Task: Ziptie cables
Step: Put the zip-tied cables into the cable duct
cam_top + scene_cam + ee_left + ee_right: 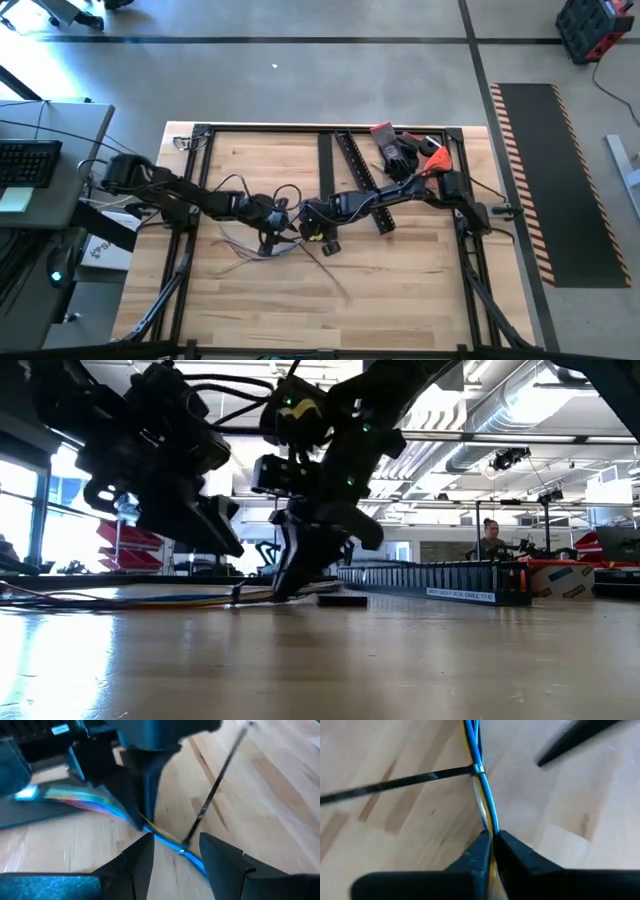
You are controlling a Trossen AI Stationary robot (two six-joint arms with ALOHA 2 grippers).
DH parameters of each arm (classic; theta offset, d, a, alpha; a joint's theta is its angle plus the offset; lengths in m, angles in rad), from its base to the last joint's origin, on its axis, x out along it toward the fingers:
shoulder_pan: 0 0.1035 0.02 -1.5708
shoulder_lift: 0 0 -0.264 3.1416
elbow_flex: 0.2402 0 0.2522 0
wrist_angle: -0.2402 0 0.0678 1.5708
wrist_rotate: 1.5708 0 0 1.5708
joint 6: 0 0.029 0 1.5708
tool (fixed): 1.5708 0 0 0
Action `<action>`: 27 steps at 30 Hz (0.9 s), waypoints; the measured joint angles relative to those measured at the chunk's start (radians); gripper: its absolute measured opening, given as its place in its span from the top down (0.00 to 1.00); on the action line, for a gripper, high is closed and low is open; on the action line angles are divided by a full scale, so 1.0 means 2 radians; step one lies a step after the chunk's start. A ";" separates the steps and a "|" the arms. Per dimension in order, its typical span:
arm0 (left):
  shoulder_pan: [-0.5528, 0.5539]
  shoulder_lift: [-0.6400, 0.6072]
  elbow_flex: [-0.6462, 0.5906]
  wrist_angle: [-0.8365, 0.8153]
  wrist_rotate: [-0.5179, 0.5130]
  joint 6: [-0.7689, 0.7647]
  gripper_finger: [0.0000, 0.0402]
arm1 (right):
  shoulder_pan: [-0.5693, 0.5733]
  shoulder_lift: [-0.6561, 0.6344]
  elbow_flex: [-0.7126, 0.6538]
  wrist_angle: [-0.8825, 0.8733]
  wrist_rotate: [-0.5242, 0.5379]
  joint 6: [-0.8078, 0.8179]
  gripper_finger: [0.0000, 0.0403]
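- Wooden table (400,290) held everything; we noted both dark arms meeting near its middle.
- Left gripper (268,238) sat low over the table, left of centre, jaws apart; in its wrist view we saw its fingertips (142,851) straddling the cables (170,842) without closing on them.
- Cables lay on the wood between the two grippers, loose ends fanning out toward the left (235,262); we saw blue, yellow and whitish strands bunched together (482,795).
- Black zip tie (395,782) was looped round the bunch, its long tail sticking out sideways, up off the wood.
- Right gripper (322,238) was just right of the left one, jaws together, clamped on the cables a little way from the tie; we saw strands pinched between its fingertips (480,847).
- Black rails (358,175) lay behind the right arm.
- Gloves (395,148) and an orange-handled tool (432,160) sat at the far right corner, well apart from the cables.
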 joint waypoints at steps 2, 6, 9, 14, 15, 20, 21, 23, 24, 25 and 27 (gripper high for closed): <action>0.000 -0.015 0.000 -0.024 0.000 0.000 0.64 | 0.000 0.000 0.012 -0.005 0.012 0.036 0.98; -0.001 -0.021 0.000 -0.044 0.001 -0.007 0.64 | 0.000 -0.001 0.052 -0.042 0.053 0.112 0.98; -0.005 -0.009 0.000 -0.050 -0.024 -0.007 0.64 | 0.000 -0.001 0.085 -0.087 0.060 0.152 0.99; -0.017 0.019 0.000 -0.055 -0.107 -0.024 0.64 | 0.008 -0.002 0.115 -0.141 0.062 0.180 1.00; -0.021 0.023 0.000 -0.053 -0.119 -0.028 0.64 | 0.011 -0.002 0.119 -0.150 0.062 0.183 1.00; -0.047 0.021 0.000 -0.070 -0.131 -0.040 0.64 | 0.028 -0.002 0.123 -0.166 0.080 0.192 1.00; -0.055 0.015 0.000 -0.078 -0.133 -0.040 0.64 | 0.030 -0.002 0.123 -0.177 0.081 0.197 1.00; -0.073 0.000 0.000 -0.094 -0.161 -0.040 0.64 | 0.036 -0.002 0.123 -0.195 0.083 0.203 1.00; -0.081 -0.008 0.000 -0.101 -0.183 -0.036 0.64 | 0.038 -0.002 0.123 -0.202 0.086 0.205 1.00; -0.090 -0.013 0.000 -0.105 -0.205 -0.030 0.64 | 0.041 -0.002 0.123 -0.205 0.092 0.207 1.00; -0.105 -0.015 -0.001 -0.095 -0.244 -0.021 0.64 | 0.046 -0.002 0.123 -0.206 0.105 0.211 1.00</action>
